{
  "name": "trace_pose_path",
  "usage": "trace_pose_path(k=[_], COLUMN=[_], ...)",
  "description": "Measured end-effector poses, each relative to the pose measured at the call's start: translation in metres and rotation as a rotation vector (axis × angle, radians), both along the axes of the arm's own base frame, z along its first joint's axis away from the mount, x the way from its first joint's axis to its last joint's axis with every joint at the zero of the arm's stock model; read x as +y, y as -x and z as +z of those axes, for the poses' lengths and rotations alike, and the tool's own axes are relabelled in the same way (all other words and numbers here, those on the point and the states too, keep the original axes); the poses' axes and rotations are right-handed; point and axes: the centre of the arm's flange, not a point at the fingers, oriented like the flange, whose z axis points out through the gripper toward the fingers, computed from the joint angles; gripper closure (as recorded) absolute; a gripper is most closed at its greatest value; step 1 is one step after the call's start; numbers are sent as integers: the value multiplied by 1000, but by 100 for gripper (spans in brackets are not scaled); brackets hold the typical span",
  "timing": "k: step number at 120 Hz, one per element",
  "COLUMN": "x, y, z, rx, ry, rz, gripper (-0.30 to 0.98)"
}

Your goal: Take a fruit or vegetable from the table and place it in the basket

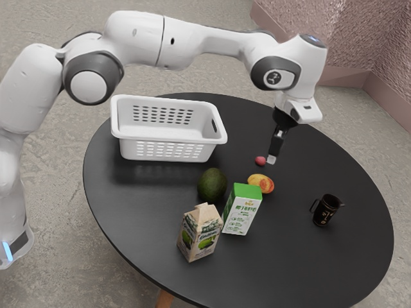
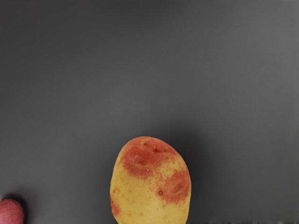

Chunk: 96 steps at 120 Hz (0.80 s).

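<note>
In the exterior view my gripper [image 1: 271, 158] points down over the table, beside a small red fruit or vegetable [image 1: 260, 161] and a little beyond a yellow-red mango-like fruit [image 1: 261, 183]. Whether it is open or shut cannot be told. A dark green avocado [image 1: 212, 185] lies nearer the white basket [image 1: 169, 136], which stands upright toward the exterior view's left. The wrist view has the yellow-red fruit [image 2: 150, 186] large at its lower edge, with part of the red one [image 2: 10, 213] at a corner.
A green-and-white carton [image 1: 241, 210] stands close to the yellow-red fruit and the avocado. Another carton [image 1: 200, 233] is nearer the front edge of the round black table [image 1: 308, 256]. A black mug [image 1: 325, 210] stands toward the exterior view's right.
</note>
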Motion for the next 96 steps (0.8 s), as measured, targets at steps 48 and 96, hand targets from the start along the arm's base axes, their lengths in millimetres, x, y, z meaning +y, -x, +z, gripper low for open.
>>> trace_pose_path(k=[48,96], x=[22,57], y=[-18,-57], z=[-68,-44], rx=[89,-45], ry=[61,80], rz=[-107,-144], gripper=[0,0])
